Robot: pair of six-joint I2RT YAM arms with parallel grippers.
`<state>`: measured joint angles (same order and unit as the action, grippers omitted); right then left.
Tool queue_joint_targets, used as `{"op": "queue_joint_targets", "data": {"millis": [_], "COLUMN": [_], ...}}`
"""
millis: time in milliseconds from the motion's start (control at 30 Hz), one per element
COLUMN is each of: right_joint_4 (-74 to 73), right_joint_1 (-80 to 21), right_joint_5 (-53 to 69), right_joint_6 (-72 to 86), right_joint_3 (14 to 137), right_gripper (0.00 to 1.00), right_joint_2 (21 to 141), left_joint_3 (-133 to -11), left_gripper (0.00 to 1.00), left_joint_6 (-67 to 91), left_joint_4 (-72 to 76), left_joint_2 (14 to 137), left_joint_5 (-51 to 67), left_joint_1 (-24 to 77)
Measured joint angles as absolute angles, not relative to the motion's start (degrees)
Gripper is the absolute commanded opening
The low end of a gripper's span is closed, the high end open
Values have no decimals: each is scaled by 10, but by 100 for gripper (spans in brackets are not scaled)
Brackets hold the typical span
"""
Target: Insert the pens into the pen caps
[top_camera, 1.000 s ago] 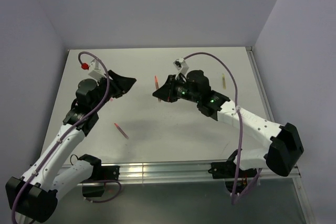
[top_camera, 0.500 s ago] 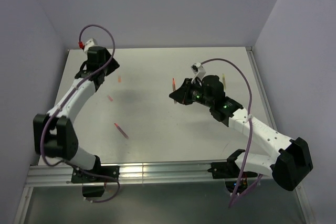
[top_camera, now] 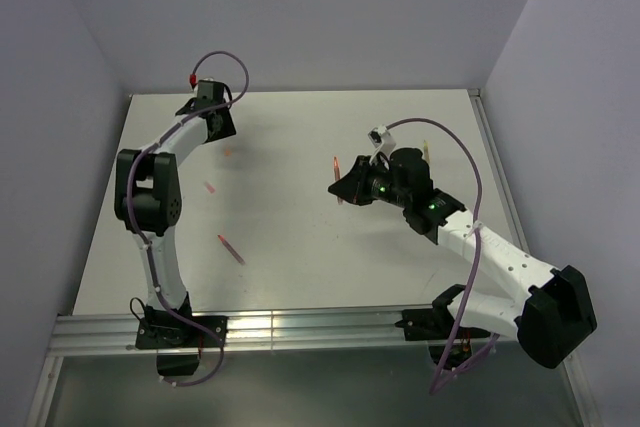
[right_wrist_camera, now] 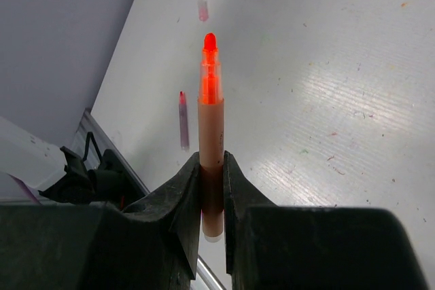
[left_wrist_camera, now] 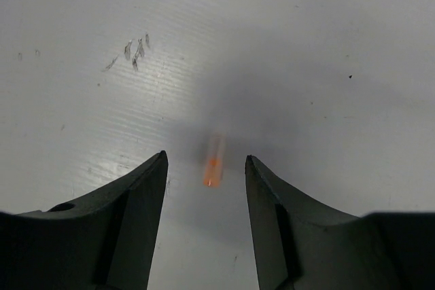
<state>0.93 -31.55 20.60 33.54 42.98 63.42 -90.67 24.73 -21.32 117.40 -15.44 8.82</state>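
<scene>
Both jaws of your left gripper (left_wrist_camera: 206, 159) stood wide apart, empty, hovering above the pen cap (left_wrist_camera: 213, 163) on the table (left_wrist_camera: 306, 66) so you could close on it; well right of that cap, your right gripper (right_wrist_camera: 212, 161) clamped a pen (right_wrist_camera: 211, 113), tip outward for capping

Your left arm (top_camera: 148, 192) rises up the left side of the frame, folds sharply at the elbow and runs to the upper left. There your left gripper (top_camera: 220, 127) faces down, fingers (left_wrist_camera: 139, 195) spread apart with nothing held. Your right arm (top_camera: 490, 247) stretches from the lower right toward the centre. Your right gripper (top_camera: 340, 187) points left, pinched tight on a pen (right_wrist_camera: 211, 120).
</scene>
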Motion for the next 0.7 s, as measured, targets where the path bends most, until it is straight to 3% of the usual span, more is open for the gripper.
{"op": "queue_joint_targets", "data": {"millis": [700], "right_joint_4": [19], "right_joint_1": [-296], "right_joint_5": [230], "right_joint_6": [335], "right_joint_3": [415], "right_gripper": [0], "right_joint_2": [631], "left_joint_3": [-971], "left_gripper": [49], "left_joint_6": [170], "left_joint_4": [-263], "left_joint_2": [1255], "left_joint_5": [-129], "left_joint_1": [88]}}
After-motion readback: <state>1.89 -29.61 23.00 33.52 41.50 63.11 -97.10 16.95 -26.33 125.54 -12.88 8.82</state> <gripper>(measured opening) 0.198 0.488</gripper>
